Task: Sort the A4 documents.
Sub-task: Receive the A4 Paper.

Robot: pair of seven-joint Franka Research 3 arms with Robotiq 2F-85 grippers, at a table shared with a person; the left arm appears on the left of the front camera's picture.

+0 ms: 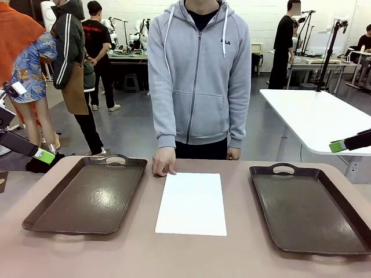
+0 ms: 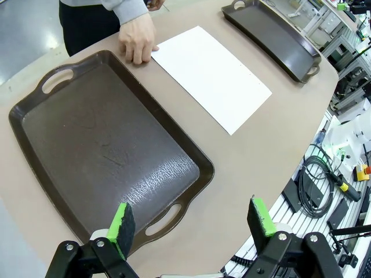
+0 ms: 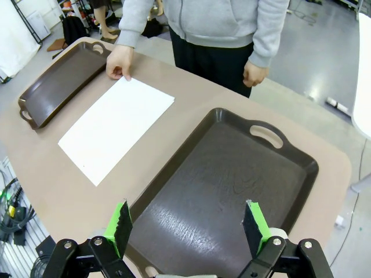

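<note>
From the front, the A4 documents (image 1: 191, 204) lie flat in the middle of the worktop (image 1: 191, 255). They sit between the left tray (image 1: 87, 197) and the right tray (image 1: 307, 208) and touch neither. I cannot tell whether it is one sheet or a thin pile. The long axis runs from 6 to 12 o'clock, straight from the robot's side toward the person. The person's hand (image 1: 164, 163) rests fingertips down at the paper's 11 o'clock corner. One green pad (image 1: 44, 155) of the left jaws hangs out at 9 o'clock, beyond the left tray. The right jaws show a pad (image 1: 337, 146) at 3 o'clock, above the right tray. Both are well apart from the paper.

From the left wrist, the left jaws stand spread wide with nothing between them, over the tray's near handle. The paper lies at about 12 to 1 o'clock, past the tray's far rim, with its long axis slanting from 10 to 4.

From the right wrist, the right jaws are likewise spread and empty above their own tray's near end. The paper lies at 11 o'clock beyond the rim, slanting from 7 to 1.

Neither arm looks clearly nearer to me. Either would have to reach inward across its own tray's inner rim. The short edge at 6 o'clock, away from the person's hand, seems the free place to take hold.
</note>
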